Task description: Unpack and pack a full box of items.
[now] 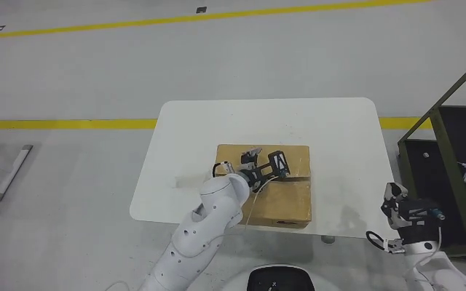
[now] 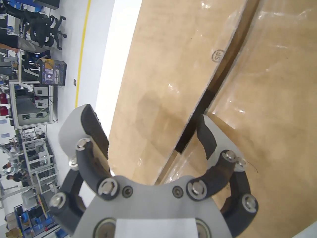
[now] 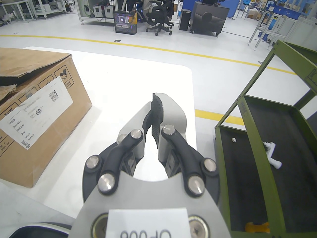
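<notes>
"Can you make out what's inside the box (image 1: 263, 182)?"

"No. The flaps (image 2: 173, 50) cover it. There's only a dark slit (image 2: 198, 107) between them, and one fingertip (image 2: 206, 137) of the left gripper (image 2: 149, 130) is half lost against that dark."

"And the green cart (image 3: 257, 149)?"

"Cut off at the side. A small white piece (image 3: 271, 154) lies on its shelf, too small to name, and a yellow thing (image 3: 256, 226) is cropped at the edge. The print on the box's label (image 3: 37, 115) is too fine to read."

box (image 1: 291, 207) top nearly closed, slit seems narrow | table (image 1: 342, 145) offers passage right of box | green cart (image 3: 257, 154) blocks farther right
</notes>
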